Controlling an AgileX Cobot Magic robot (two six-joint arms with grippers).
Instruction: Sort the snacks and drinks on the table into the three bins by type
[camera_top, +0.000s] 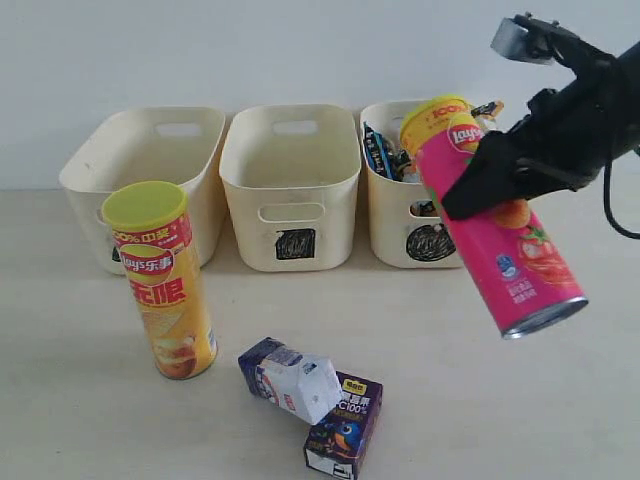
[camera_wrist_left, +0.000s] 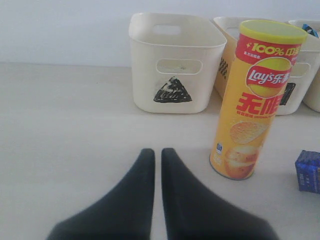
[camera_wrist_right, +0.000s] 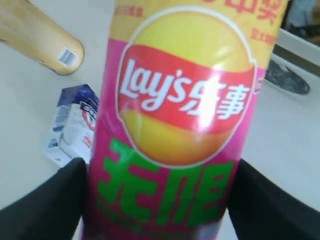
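Note:
My right gripper (camera_top: 488, 182) is shut on the pink-red Lay's can (camera_top: 505, 250), which hangs tilted in the air in front of the circle bin (camera_top: 388, 215). The right wrist view shows the same can (camera_wrist_right: 185, 115) filling the space between the fingers (camera_wrist_right: 50, 202). A blue-black foil bag (camera_top: 380, 150) sticks up inside the circle bin. The yellow can (camera_top: 162, 285) stands upright before the triangle bin (camera_top: 140, 165). The gable-top carton (camera_top: 295, 382) lies against the dark purple juice box (camera_top: 345, 425) at the front. My left gripper (camera_wrist_left: 157, 152) is shut on nothing, well above the table near the yellow can (camera_wrist_left: 255, 100).
The square bin (camera_top: 290, 185) stands in the middle of the row with nothing showing inside. The triangle bin (camera_wrist_left: 175, 62) is straight ahead of the left gripper. A white wall runs behind the bins. A blue carton corner (camera_wrist_left: 308, 171) shows at the left wrist view's edge.

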